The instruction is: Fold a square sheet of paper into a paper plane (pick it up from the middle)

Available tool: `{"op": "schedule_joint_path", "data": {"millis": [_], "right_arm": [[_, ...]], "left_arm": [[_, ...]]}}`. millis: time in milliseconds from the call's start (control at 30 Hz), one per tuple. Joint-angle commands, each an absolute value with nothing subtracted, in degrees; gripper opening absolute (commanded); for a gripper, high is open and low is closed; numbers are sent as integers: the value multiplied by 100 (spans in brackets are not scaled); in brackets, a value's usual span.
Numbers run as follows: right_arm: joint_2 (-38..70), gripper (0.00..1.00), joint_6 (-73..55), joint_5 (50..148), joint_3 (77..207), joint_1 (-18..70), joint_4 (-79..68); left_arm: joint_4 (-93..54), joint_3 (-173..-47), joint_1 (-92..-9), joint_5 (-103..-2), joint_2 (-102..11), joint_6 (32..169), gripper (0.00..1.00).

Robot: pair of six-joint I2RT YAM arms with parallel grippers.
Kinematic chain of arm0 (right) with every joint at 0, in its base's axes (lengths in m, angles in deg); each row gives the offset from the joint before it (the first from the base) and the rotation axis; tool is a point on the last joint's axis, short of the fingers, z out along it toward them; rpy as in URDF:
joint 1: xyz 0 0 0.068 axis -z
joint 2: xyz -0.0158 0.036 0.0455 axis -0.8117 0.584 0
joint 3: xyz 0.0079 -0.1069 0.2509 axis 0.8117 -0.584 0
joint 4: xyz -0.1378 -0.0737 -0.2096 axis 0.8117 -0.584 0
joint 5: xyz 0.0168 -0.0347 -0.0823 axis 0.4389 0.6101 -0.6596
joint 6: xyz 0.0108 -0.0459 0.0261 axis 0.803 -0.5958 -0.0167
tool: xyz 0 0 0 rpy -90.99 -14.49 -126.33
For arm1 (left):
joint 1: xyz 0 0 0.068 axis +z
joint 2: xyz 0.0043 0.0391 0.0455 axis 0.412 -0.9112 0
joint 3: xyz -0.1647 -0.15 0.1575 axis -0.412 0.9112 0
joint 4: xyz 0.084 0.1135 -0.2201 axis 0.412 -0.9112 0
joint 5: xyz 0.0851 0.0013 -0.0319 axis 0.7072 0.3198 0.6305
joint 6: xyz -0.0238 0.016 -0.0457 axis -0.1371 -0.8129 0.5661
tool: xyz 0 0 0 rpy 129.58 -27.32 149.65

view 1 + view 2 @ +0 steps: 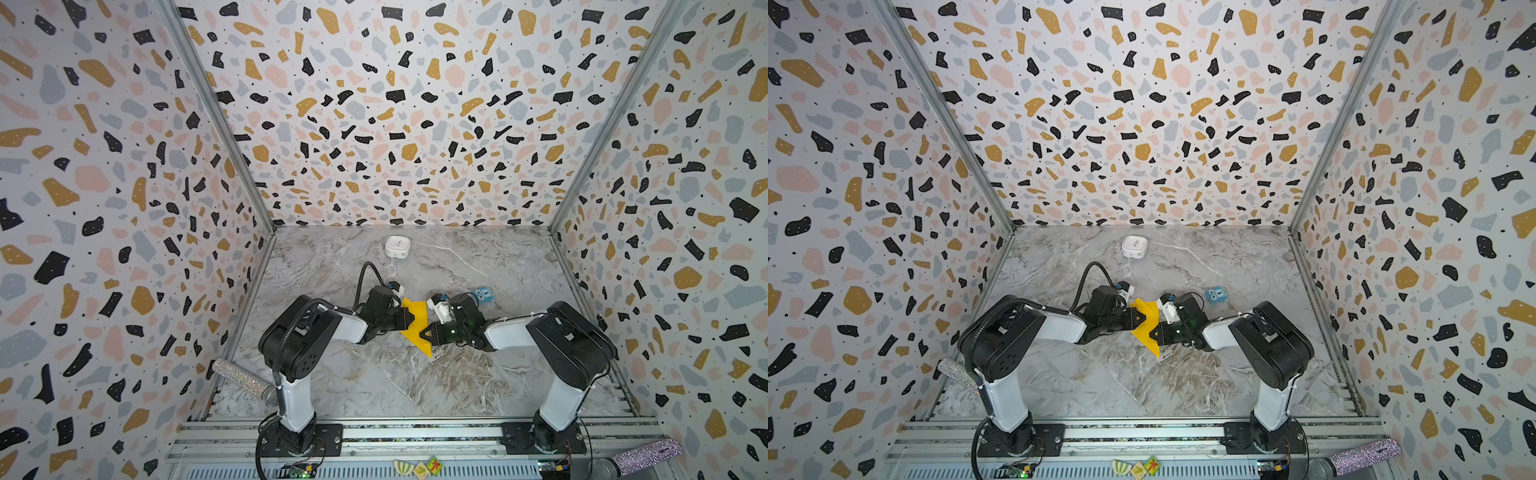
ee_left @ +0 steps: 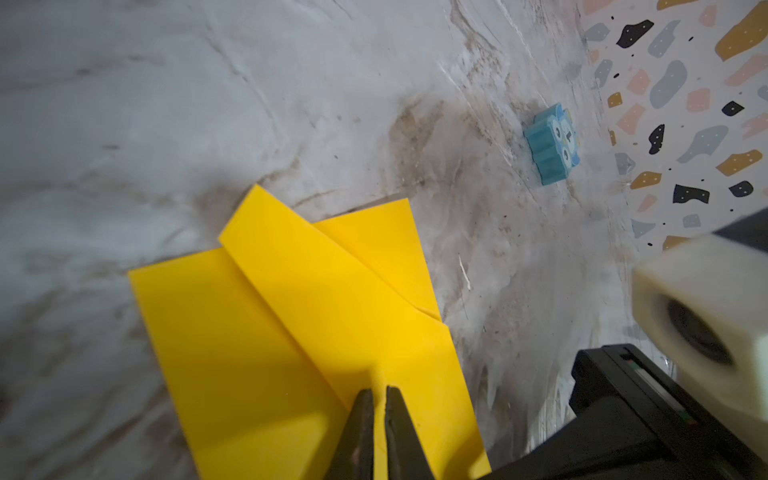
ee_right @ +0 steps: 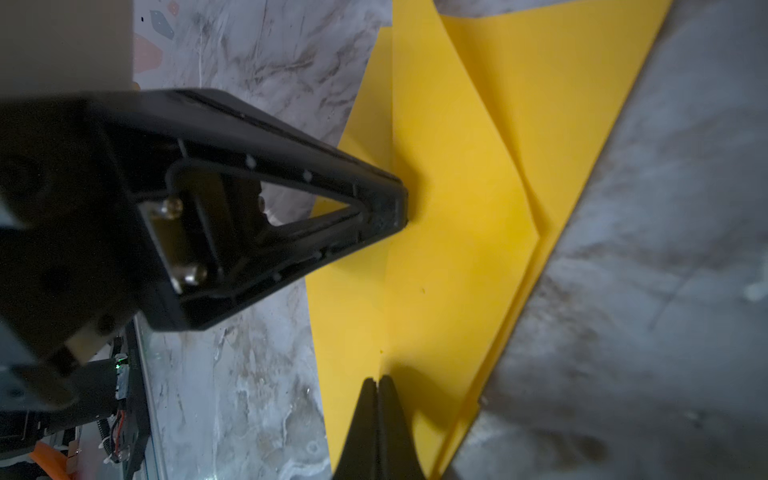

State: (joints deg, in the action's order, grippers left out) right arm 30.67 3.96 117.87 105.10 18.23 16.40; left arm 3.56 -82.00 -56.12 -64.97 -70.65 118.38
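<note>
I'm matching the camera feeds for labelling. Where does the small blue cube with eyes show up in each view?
Top view: blue cube right of centre, beyond and to the right of the folded yellow paper.
Top view: blue cube in the same spot, beyond and right of the paper.
Left wrist: blue cube past the paper, towards the patterned wall.
Right wrist: not in it.
Shared landmark: the folded yellow paper, seen in all four views.

A lab-style robot test booth. Three walls (image 1: 395,104) in terrazzo print box in a marble-look tabletop (image 1: 374,382). A left arm (image 1: 299,345) and a right arm (image 1: 569,345) are bolted to an aluminium rail (image 1: 415,432) along the front edge, with a bare circuit board (image 1: 297,471) and a loose cable (image 1: 360,282) showing.
</note>
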Motion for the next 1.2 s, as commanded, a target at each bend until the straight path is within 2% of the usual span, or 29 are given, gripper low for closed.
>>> {"op": "schedule_joint_path", "data": {"millis": [0, 367, 1167], "right_arm": [[3456, 0, 302, 11237, 10093, 1872, 124], [3465, 0, 297, 11238, 10088, 1875, 133], [3441, 0, 302, 11251, 10034, 1878, 156]], "left_arm": [[382, -8270, -5417, -6240, -7224, 11939, 12], [147, -8502, -5158, -6111, -7453, 11882, 12], [-1053, -9143, -5074, -5050, -7626, 11661, 12]]}}
